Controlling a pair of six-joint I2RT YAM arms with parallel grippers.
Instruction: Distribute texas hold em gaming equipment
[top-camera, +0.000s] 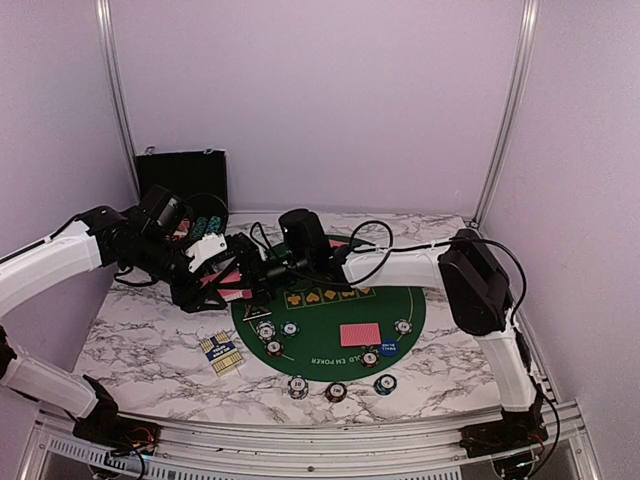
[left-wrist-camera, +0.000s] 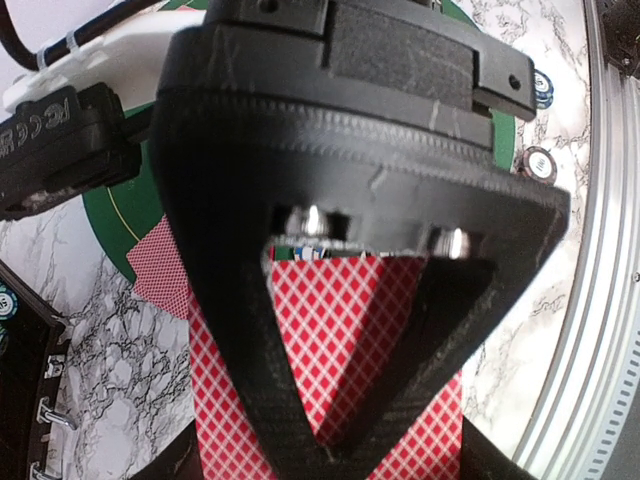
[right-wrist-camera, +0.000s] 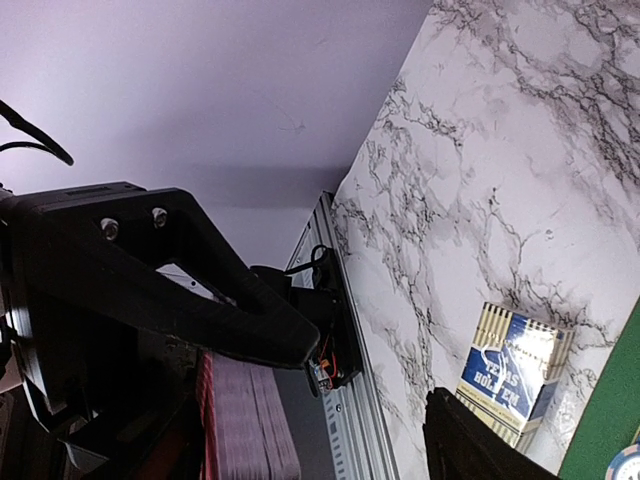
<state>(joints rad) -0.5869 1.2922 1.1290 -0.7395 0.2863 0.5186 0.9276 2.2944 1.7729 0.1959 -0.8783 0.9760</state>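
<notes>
Jaws | left: clenched on red-backed cards (left-wrist-camera: 340, 330), long axis along fingers (left-wrist-camera: 230, 330) | right: released

The left arm (top-camera: 45, 262) rises from its base at the near left corner, folds back at the elbow, and reaches right across the desk. Its wrist is tilted down toward the middle. The left pincer (top-camera: 222, 278) is clamped tight on a stack of red-backed playing cards (left-wrist-camera: 330, 330).

The right arm (top-camera: 475, 285) stands up from the near right corner, bends sharply at a high elbow, and stretches its forearm left. The right pincer (right-wrist-camera: 372, 378) comes in tip to tip with the left one, just beside it. Its jaws are parted, with a wide gap between the two fingers.
</notes>
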